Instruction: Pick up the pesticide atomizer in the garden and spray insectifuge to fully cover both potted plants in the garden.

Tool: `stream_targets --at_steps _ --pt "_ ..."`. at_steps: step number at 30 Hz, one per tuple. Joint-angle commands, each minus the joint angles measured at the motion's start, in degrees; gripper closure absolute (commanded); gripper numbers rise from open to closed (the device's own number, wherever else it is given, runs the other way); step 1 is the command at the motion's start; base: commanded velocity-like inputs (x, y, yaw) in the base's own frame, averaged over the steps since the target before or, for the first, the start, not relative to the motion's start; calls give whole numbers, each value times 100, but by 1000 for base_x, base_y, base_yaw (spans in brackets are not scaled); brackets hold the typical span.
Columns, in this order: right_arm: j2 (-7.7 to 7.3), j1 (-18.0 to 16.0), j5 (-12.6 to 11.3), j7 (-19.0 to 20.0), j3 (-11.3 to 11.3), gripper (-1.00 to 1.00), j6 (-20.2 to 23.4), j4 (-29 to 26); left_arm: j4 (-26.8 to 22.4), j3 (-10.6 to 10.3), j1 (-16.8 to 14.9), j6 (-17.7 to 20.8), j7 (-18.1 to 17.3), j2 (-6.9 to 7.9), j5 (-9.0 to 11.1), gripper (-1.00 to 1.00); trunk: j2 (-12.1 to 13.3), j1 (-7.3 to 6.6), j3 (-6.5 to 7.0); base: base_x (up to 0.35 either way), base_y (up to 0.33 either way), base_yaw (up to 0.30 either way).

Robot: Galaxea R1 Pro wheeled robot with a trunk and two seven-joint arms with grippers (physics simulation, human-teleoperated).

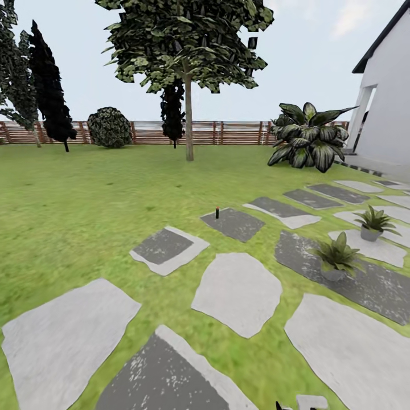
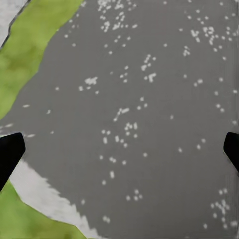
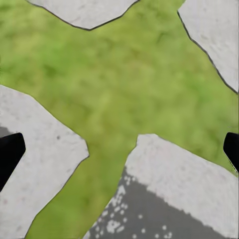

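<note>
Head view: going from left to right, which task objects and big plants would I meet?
Round dark bush by the fence → small dark pesticide atomizer with red tip → nearer grey-potted plant → farther grey-potted plant.

A: From where does the head view look?

B: From standing height, forward and slightly down across the lawn (image 1: 85, 210) toward the far wooden fence (image 1: 148, 132); stepping stones (image 1: 236, 291) lie near, the house wall (image 1: 390, 108) far right.

A: And the wrist views?

B: Each faces straight down, close to the ground. The left wrist view is over a dark speckled stone (image 2: 149, 124) with a grass edge (image 2: 35, 55); the right wrist view is over grass (image 3: 124, 94) between pale stones (image 3: 40, 164).

A: Shared ground?

B: The nearest paving, a dark speckled slab (image 1: 165, 373) at the head view's near edge.
</note>
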Motion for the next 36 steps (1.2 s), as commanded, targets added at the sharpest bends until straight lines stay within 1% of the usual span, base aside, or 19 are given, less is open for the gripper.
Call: stream_targets --at_steps 1,36 --pt "2 -4 4 13 -36 -100 -21 5 4 -8 -2 -17 0 0 42 -100 -2 2 -6 307 0 0" --pt "7 -4 5 27 -31 -100 -21 5 4 -8 -7 -17 0 0 42 -100 -2 2 -6 307 0 0"
